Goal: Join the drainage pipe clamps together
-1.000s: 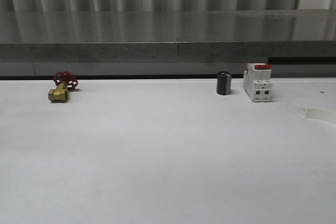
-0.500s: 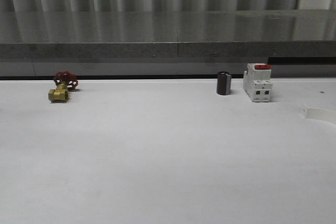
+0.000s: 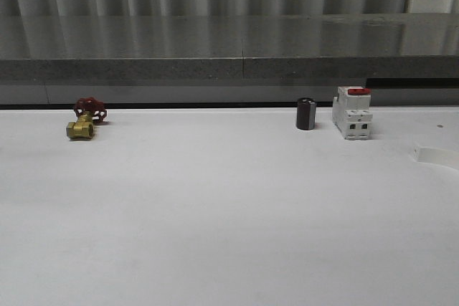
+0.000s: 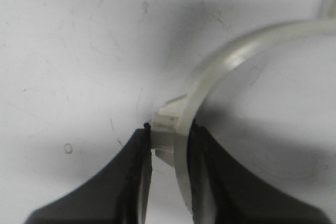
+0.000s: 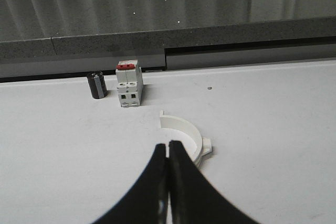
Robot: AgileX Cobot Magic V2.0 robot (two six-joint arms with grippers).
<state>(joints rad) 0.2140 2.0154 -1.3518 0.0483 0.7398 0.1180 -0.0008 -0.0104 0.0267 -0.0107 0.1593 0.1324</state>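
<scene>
Clamps, count: two white half-rings, well apart, not joined
Left clamp [image 4: 220, 72]: cut off at the edge of the left wrist view, so only part of the arc plus one little end tab shows; it's over bare white table [image 4: 68, 51]
Left gripper [image 4: 169, 145]: black fingers pinched narrow on that half-ring near one end, band sandwiched between them, so it's holding it
Left clamp's lower end: blurry and tucked between the fingers, can't really make out how it finishes
Right clamp [image 5: 185, 135]: lying flat on the table just past the right gripper's tips, open side facing the left, one end tab sticking out near the fingers; in the front view only a sliver [image 3: 435, 155] pokes in at the right edge
Right gripper [image 5: 168, 156]: fingers pressed together, nothing between them
Brass valve [image 3: 84, 121]: one, red handwheel, far left near the back edge
Black cylinder [image 3: 305, 114]: one, standing upright, just left of the breaker
Breaker [image 3: 352, 112]: one, white with a red switch on top, upright, behind the right clamp
Backdrop: grey ledge [image 3: 229, 51] along the rear of the table
</scene>
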